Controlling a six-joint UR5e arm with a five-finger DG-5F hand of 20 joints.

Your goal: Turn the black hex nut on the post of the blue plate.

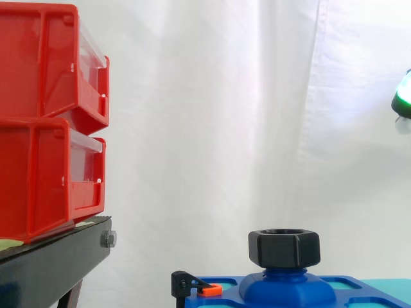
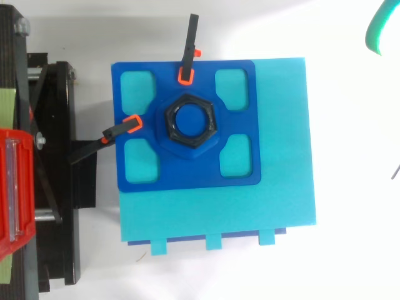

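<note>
The black hex nut (image 1: 284,248) sits on the blue post (image 1: 282,274) at the middle of the blue plate (image 2: 187,172). From above, the nut (image 2: 189,121) lies flat, with the post's blue top visible through its hole. A green-glowing part of my hand (image 1: 403,96) shows at the right edge of the side view, well above and to the right of the nut. In the top view the hand (image 2: 377,31) is at the upper right corner, off the plate and touching nothing.
The blue plate lies on a cyan board (image 2: 250,212). Two black clamps with orange tips (image 2: 186,56) (image 2: 112,133) hold its top and left edges. Stacked red bins (image 1: 45,122) stand on a black stand (image 1: 51,263) at the left.
</note>
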